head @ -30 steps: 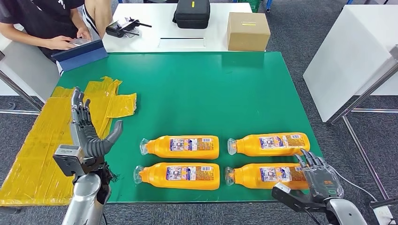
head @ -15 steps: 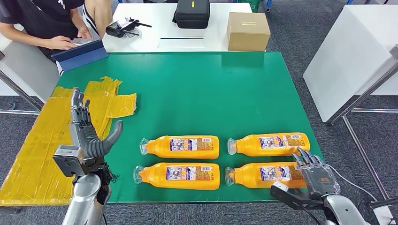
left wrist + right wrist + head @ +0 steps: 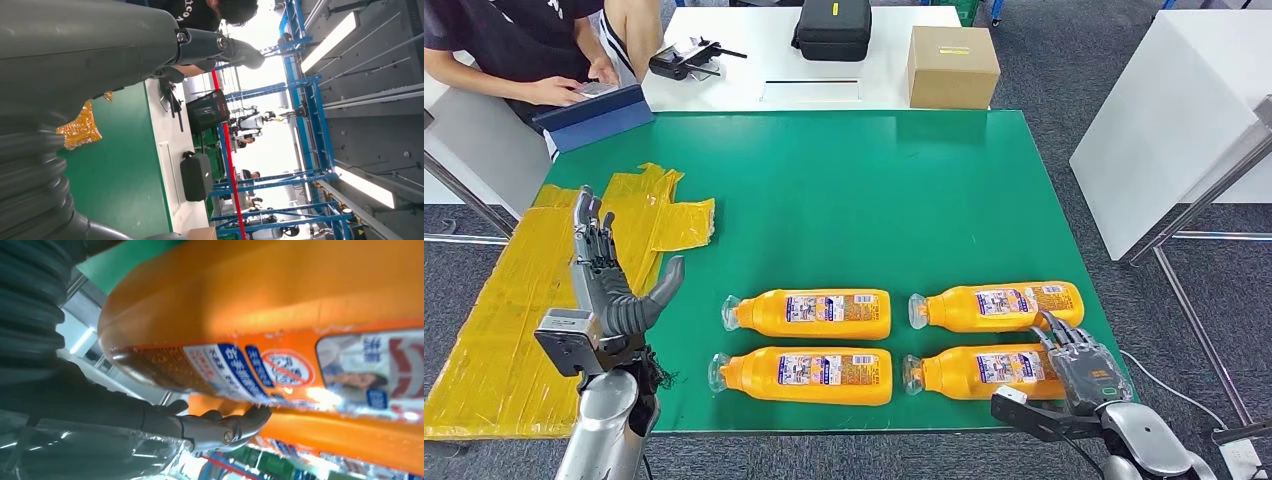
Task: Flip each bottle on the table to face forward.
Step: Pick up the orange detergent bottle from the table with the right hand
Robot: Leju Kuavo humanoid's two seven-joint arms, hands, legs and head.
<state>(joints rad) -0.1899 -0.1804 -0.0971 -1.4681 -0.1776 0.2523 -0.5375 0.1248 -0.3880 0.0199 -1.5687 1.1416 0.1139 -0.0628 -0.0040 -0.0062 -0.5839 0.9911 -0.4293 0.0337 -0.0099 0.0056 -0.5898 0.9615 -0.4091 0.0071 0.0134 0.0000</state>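
1. Where the head view looks down, four orange bottles lie flat in two rows near the green table's front edge; the right hand, fingers spread, reaches the front-right bottle at that corner.
2. From the left wrist, the left hand stands raised, fingers apart, holding nothing.
3. From the right wrist, the fingers reach over the orange bottle; I cannot tell whether it grips.

Four bottles lie on table in two rows near front edge; box beyond back edge.
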